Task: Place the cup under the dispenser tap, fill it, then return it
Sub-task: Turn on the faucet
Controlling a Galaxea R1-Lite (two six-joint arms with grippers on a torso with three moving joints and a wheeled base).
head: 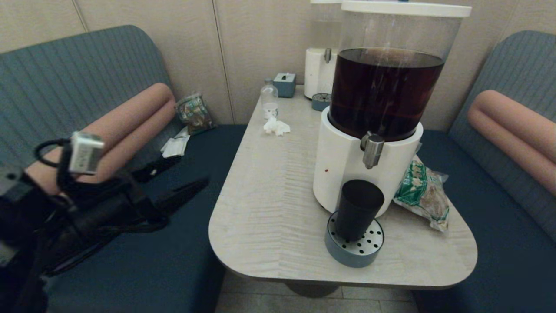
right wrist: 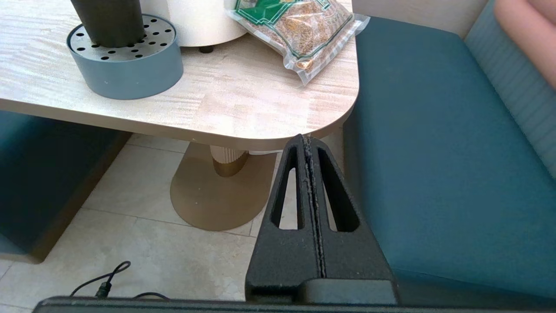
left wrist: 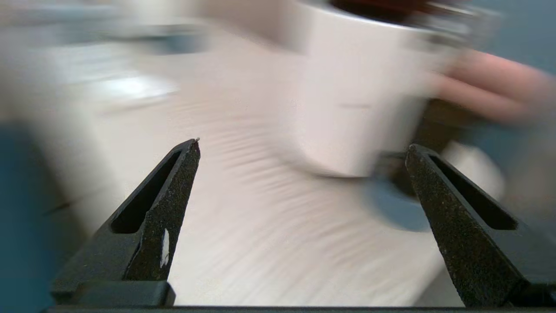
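The dark tumbler, the cup (head: 358, 208) (right wrist: 108, 21), stands upright on the round grey drip tray (head: 360, 250) (right wrist: 130, 65), straight below the steel dispenser tap (head: 372, 150) of the big dispenser (head: 347, 169) holding brown drink. My left gripper (head: 189, 176) (left wrist: 304, 145) hovers open over the bench seat, left of the table and well clear of the cup, with nothing between its fingers. In its wrist view the white dispenser base (left wrist: 356, 95) lies ahead. Below the table's near right corner sits my right gripper (right wrist: 306, 141), shut and empty.
A bag of snacks (head: 423, 195) (right wrist: 299, 30) lies right of the dispenser. At the table's far end are a clear bottle (head: 269, 101), crumpled tissue (head: 276, 127), a small box (head: 285, 83) and a second dispenser (head: 320, 69). Benches flank the table (head: 269, 195).
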